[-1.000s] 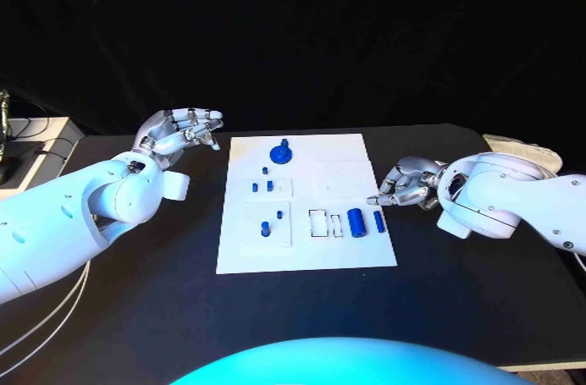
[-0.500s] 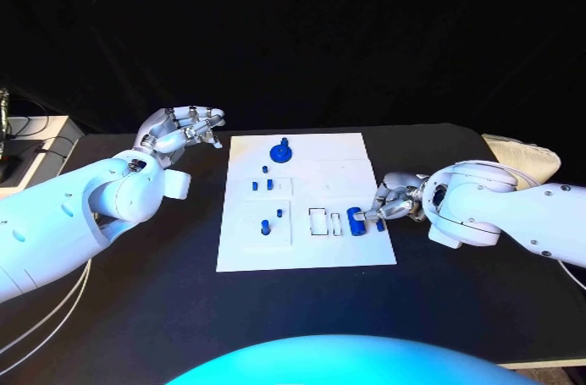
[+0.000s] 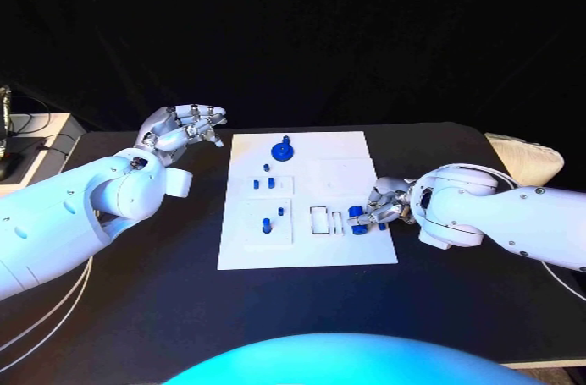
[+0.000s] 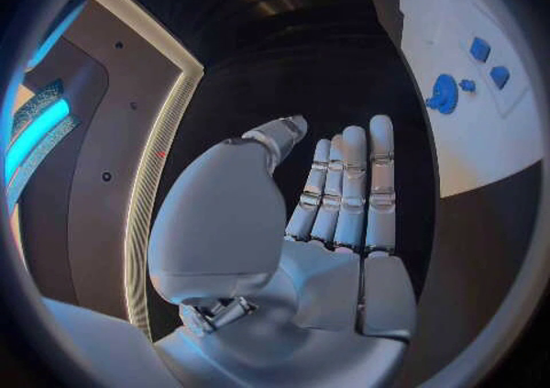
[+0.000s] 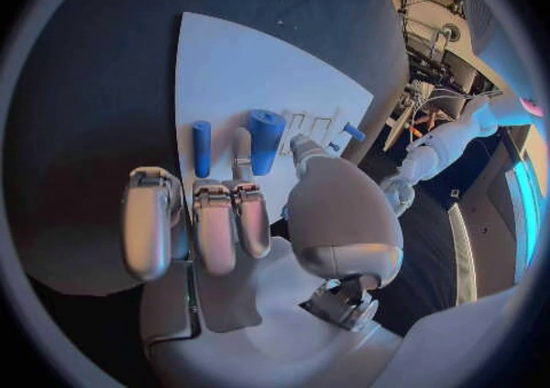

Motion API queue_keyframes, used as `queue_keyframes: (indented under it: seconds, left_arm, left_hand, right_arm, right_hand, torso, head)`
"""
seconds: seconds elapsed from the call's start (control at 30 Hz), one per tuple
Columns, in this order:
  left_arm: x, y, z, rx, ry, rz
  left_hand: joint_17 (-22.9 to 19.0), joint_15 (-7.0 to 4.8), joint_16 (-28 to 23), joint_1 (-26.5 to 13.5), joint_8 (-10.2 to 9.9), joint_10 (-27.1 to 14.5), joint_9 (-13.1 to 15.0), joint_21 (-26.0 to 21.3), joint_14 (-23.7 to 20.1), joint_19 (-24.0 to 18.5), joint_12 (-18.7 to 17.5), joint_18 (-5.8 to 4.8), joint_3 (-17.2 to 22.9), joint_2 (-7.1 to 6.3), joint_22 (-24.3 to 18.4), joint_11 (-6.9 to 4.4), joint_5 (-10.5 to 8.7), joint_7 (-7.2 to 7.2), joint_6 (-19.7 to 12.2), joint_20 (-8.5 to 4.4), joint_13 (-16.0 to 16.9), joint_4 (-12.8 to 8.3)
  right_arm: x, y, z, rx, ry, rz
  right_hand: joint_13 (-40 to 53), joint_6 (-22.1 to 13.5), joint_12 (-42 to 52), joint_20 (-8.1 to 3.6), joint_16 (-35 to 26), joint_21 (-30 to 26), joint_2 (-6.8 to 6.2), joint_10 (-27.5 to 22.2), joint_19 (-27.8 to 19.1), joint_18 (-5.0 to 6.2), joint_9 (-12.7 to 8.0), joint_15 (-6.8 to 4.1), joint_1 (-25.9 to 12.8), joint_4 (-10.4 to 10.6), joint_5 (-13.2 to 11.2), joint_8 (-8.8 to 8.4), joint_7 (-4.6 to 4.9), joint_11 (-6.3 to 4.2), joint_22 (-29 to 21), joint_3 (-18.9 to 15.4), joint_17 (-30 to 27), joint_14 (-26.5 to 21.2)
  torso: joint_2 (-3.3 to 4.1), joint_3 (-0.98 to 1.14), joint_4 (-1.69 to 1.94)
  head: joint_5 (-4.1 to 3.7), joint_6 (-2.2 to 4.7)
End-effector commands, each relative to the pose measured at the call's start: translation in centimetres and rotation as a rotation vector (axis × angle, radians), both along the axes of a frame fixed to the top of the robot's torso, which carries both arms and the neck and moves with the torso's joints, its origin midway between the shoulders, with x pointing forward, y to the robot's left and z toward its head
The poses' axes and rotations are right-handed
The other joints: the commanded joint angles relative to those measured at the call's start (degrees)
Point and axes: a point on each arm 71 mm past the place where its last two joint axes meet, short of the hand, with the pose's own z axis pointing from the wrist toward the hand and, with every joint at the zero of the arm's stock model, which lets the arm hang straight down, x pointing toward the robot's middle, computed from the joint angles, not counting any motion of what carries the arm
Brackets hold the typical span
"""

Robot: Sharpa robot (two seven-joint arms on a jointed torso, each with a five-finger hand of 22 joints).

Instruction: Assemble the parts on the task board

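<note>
On the white task board (image 3: 308,233) in the middle of the black bench (image 3: 146,300), a thick blue cylinder (image 3: 356,219) lay touched by the right robot hand (image 3: 381,204), grip unclear, while the left robot hand (image 3: 181,129) hovered empty, fingers apart.

Right robot hand (image 3: 381,206) covers part of the blue cylinder (image 3: 356,220) at the task board (image 3: 306,254) edge; contact unclear. Small blue parts (image 3: 262,184) too small to make out. Board cut off in left wrist view.

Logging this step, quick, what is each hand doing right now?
Left hand: open, holding nothing, beside the task board.
Right hand: over the thick blue cylinder; grip cannot be told.
</note>
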Motion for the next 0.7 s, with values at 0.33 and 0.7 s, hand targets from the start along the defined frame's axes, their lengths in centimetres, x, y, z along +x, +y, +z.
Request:
queue_keyframes:
  seconds: [0.33,0.7]
  left_arm:
    - [-0.1,-0.1,0.1,-0.009,0.001,-0.020]
    - [-0.1,0.2,0.1,-0.007,0.006,-0.019]
  left_hand:
    - [0.09,-0.16,-0.07,-0.53,0.10,0.33,-0.08,-0.46,0.27,0.46,-0.43,0.78,0.06,0.16,-0.14,-0.01,-0.10,-0.06,-0.21,0.12,-0.11,0.49]
    - [0.10,-0.16,-0.06,-0.38,0.11,0.27,-0.11,-0.55,0.25,0.52,-0.50,0.79,0.11,0.23,-0.21,-0.01,-0.05,-0.05,-0.23,0.11,-0.16,0.49]
  right_arm:
    - [0.2,0.7,-1.2,-0.106,-0.043,0.073]
    - [0.0,0.6,-1.2,-0.071,-0.066,0.040]
  right_hand:
    - [14.72,-0.81,0.03,-0.27,0.31,0.02,0.16,5.66,3.16,-0.89,1.02,-0.26,1.67,-0.24,-0.42,0.59,-0.12,-0.38,9.68,-1.06,14.88,5.94]
    - [14.68,-1.44,-0.07,-0.50,0.32,0.09,0.65,5.61,3.21,-0.92,2.40,-0.51,13.79,-0.81,5.20,-0.30,-0.36,-0.64,10.09,7.67,14.90,5.95]
  torso:
    - [0.03,0.00,0.12]
    - [-0.14,-0.04,-0.01]
  head:
    - [0.44,-0.52]
    - [0.69,-0.60]
